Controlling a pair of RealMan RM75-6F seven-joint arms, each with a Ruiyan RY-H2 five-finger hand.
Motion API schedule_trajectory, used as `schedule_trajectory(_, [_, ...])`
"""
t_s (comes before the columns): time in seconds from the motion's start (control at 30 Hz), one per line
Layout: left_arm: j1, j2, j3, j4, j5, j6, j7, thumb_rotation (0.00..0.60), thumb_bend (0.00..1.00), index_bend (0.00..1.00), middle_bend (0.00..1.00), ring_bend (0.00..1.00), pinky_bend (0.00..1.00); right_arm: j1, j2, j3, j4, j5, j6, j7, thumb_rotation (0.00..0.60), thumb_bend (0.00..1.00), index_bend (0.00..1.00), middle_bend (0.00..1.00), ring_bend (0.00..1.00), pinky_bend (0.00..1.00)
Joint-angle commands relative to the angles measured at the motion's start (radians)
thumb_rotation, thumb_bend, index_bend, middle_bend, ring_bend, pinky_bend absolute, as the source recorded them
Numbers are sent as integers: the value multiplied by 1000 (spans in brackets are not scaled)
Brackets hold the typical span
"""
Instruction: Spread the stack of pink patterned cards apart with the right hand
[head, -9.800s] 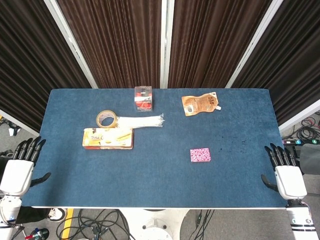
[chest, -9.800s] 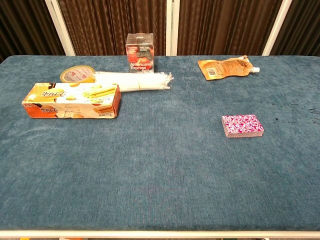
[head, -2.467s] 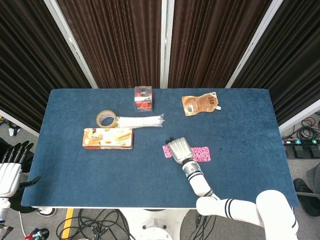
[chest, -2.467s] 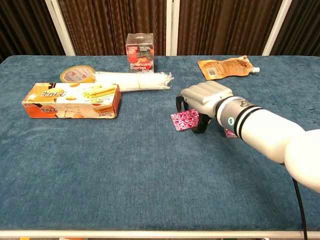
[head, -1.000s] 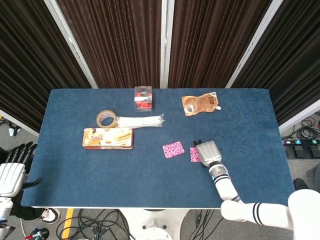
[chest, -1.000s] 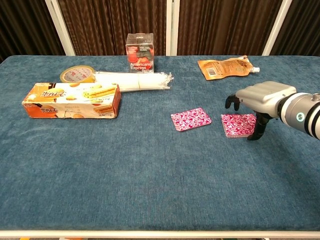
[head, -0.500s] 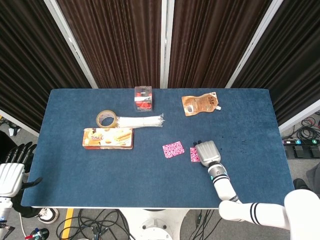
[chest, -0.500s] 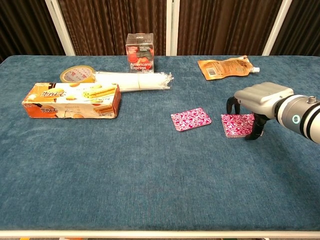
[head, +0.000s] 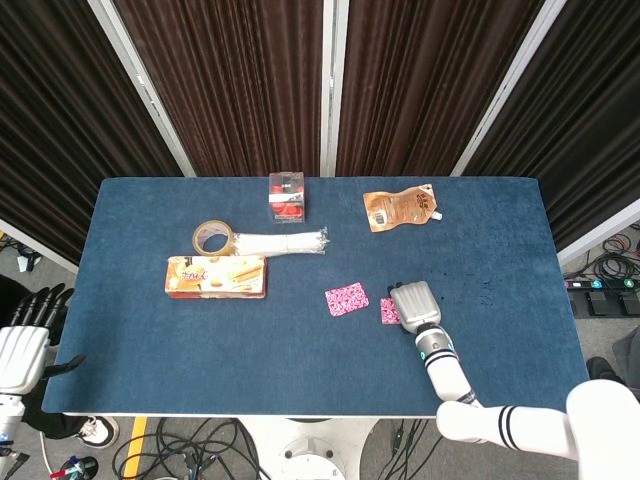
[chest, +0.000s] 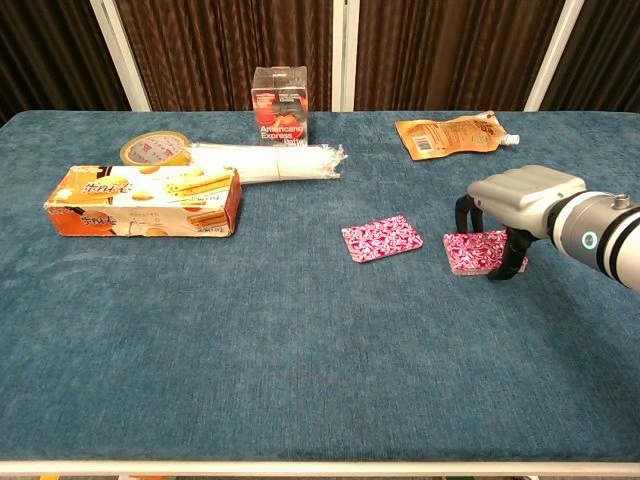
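The right hand (chest: 523, 203) was positioned palm down over the stack of pink patterned cards (chest: 478, 252) on the right half of the blue tabletop (chest: 300, 350), with its dark fingers (chest: 464, 214) curled down around the stack's edges; it could not be determined whether the fingers gripped the stack or only rested against it. In the head view the right hand (head: 414, 304) covered most of the stack of pink patterned cards (head: 388, 311), leaving only the stack's left edge visible. A separate pink card (chest: 381, 238) lay flat on the tabletop just to the left of the stack, apart from it and turned slightly askew; the same pink card (head: 346, 299) appeared clear of the hand in the head view. The left hand (head: 22, 350) was off the tabletop's near left corner, holding nothing, its fingers extended and apart. On the left half of the tabletop lay an orange snack box (chest: 145, 201), with a roll of tape (chest: 155, 149) behind it and a bundle of white straws (chest: 265, 162) beside the roll. A clear box with red contents (chest: 280, 105) stood upright at the far edge, and an orange spouted pouch (chest: 453, 135) lay flat at the far right.
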Motion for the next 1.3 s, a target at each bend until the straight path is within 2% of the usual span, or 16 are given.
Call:
schedule_trajectory(0.03, [0, 0, 0, 0, 0, 1, -2, 600, 0, 73, 32, 0, 99, -1, -1, 1, 2, -2, 1, 0, 600, 108, 358, 352, 729, 878])
schedule_trajectory(1.03, [0, 1, 1, -1, -3, -4, -3, 600, 0, 73, 32, 0, 99, -15, 3, 13, -5, -29, 14, 11, 600, 141, 433, 418, 730, 878])
schedule_trajectory(1.3, [0, 2, 1, 0, -1, -3, -6, 600, 0, 73, 32, 0, 99, -13, 21, 37, -10, -26, 24, 17, 600, 141, 444, 426, 730, 878])
